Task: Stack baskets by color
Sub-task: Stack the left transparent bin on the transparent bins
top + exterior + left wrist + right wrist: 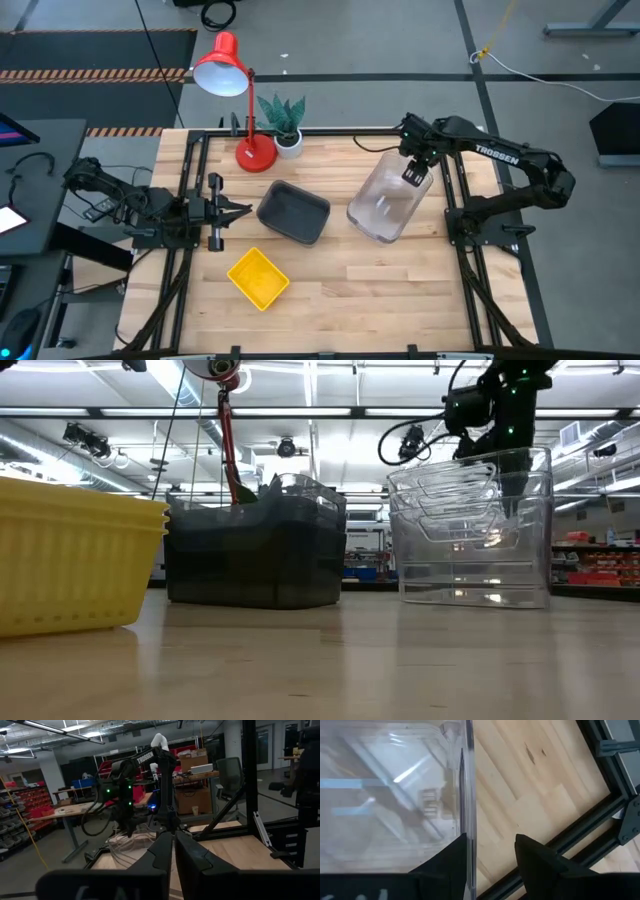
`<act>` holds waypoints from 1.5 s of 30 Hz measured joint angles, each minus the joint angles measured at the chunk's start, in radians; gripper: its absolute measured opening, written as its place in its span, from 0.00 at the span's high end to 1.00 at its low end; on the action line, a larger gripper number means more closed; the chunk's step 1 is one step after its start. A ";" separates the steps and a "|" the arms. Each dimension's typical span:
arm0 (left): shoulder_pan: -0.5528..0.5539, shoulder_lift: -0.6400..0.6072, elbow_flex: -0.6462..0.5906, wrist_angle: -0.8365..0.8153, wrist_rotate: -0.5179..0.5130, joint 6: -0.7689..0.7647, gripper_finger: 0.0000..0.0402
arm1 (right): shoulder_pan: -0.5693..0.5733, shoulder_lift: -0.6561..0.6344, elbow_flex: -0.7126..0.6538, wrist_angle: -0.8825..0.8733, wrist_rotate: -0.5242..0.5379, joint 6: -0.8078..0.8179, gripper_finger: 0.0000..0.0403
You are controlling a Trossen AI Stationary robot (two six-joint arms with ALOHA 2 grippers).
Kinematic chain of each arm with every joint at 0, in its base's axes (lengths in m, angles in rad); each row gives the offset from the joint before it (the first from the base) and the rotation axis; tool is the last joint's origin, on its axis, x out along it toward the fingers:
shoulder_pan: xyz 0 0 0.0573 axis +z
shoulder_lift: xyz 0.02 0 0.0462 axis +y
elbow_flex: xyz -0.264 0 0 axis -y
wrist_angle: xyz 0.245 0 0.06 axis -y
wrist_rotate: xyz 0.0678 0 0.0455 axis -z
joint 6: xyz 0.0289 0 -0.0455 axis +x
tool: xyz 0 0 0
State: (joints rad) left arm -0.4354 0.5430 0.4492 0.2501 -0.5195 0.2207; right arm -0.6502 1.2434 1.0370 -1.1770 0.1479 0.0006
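Observation:
A stack of clear baskets [385, 205] stands on its base on the table's right half; the low view shows the nested clear baskets [470, 530] upright. My right gripper [413, 178] hangs open, pointing down, over the stack's far end, with one finger [452, 857] at the rim and the other over bare wood. Dark grey baskets [293, 212] sit mid-table, and yellow baskets [258, 277] sit nearer the front. At the left edge, my left gripper [240, 210] waits shut and roughly level, holding nothing; it is also seen in its wrist view [172, 835]. My right gripper comes from above, and one finger [455, 852] stands right at the upper edge of the clear stack's far wall [468, 795]. I cannot tell whether it touches that edge. The stack rests on the table on its own.
A red desk lamp [230, 75] and a small potted plant [285, 125] stand at the far edge, behind the grey baskets. The black frame rails [455, 200] run along the table's sides, close to the clear stack. Bare wood [380, 290] lies at the front right.

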 joint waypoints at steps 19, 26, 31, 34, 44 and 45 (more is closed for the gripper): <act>0.000 0.000 0.000 0.000 0.000 0.000 0.93 | -0.021 0.000 0.035 -0.071 0.011 0.007 0.30; 0.000 0.000 0.000 0.000 0.000 0.000 0.92 | -0.022 -0.001 0.084 -0.085 -0.038 -0.016 0.23; 0.000 0.000 0.000 0.000 0.000 0.000 0.93 | -0.021 -0.001 0.084 -0.072 -0.053 -0.007 0.24; 0.000 0.000 0.000 0.000 0.000 0.000 0.94 | -0.016 -0.001 0.084 -0.061 0.012 0.037 0.26; 0.000 0.000 0.000 0.000 0.000 0.000 0.92 | -0.001 -0.002 0.102 -0.117 0.015 -0.034 0.33; 0.000 0.000 0.000 0.000 0.000 0.000 0.92 | -0.001 -0.002 0.111 -0.129 0.014 -0.042 0.33</act>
State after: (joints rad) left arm -0.4352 0.5429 0.4492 0.2501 -0.5196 0.2207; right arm -0.6510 1.2415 1.1481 -1.3063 0.1620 -0.0413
